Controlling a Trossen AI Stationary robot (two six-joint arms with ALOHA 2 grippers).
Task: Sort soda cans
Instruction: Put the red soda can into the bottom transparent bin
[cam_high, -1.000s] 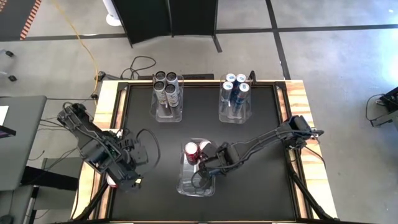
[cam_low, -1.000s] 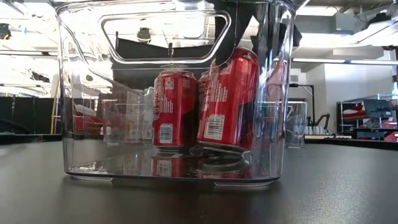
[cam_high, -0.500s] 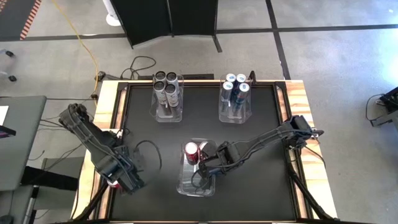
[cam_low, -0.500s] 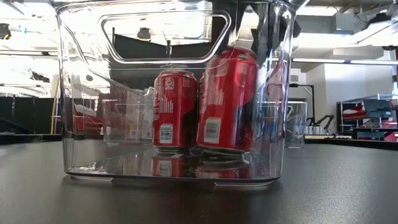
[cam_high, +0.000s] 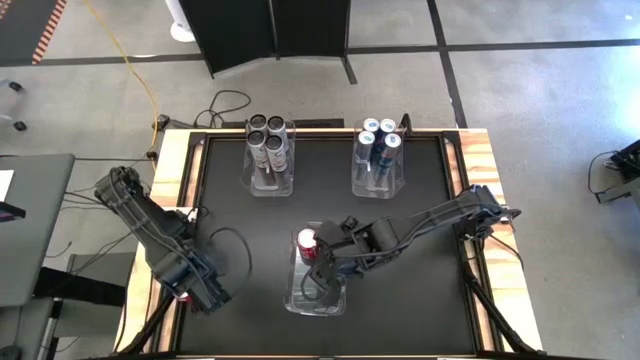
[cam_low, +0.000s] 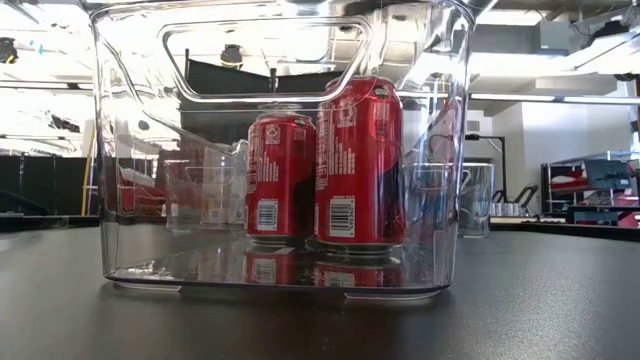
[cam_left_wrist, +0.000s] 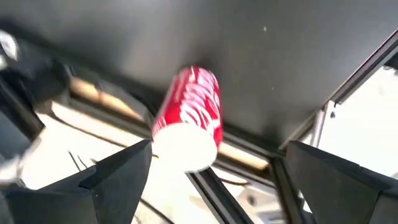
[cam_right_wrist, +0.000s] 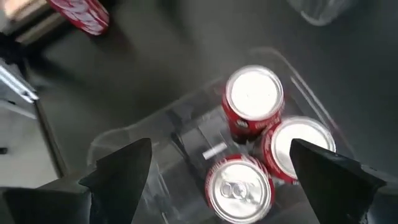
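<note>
Three red soda cans stand upright on their bases in the clear centre bin. The low view shows two of them. My right gripper hangs open above this bin, clear of the cans. A fourth red can stands at the table's left edge. My left gripper is open over it, not touching.
Several dark grey cans fill a clear bin at the far left. Several blue-and-silver cans fill another bin at the far right. The wooden table rim runs beside the left arm. Bare black tabletop lies around the centre bin.
The red can nearest the low camera was tilted in the centre bin and now stands upright on the bin floor. My right arm has shifted slightly toward the table's left. My left gripper has turned and swung toward the table's near left corner, over the lone red can.
</note>
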